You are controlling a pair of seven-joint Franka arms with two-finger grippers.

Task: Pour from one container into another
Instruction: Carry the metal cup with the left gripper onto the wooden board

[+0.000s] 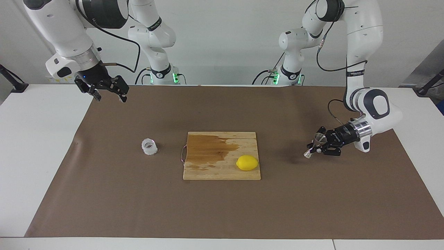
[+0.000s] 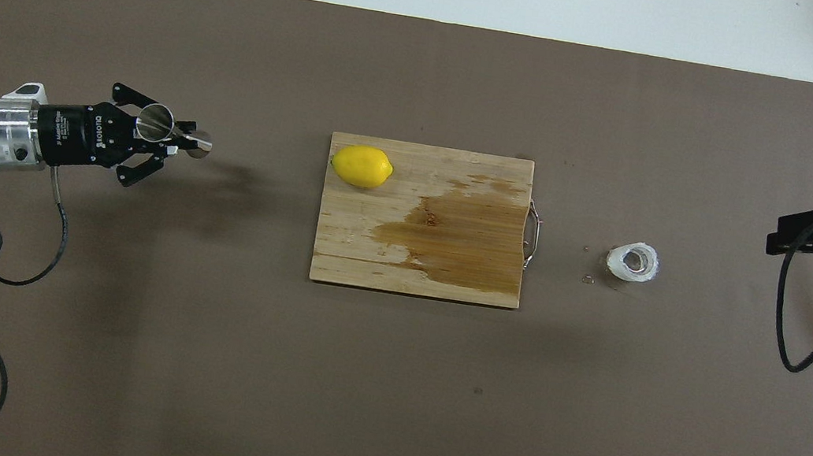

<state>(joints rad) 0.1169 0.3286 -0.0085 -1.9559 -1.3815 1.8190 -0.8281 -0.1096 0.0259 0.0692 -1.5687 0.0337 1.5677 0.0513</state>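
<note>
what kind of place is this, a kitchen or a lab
Most likely a robotics lab staged for kitchen or bar tasks. Two robot arms stand at a white table covered with brown paper, against a bare wall. On it are only props: a wet cutting board, a lemon, a small cup and a steel jigger held by the left gripper.
</note>
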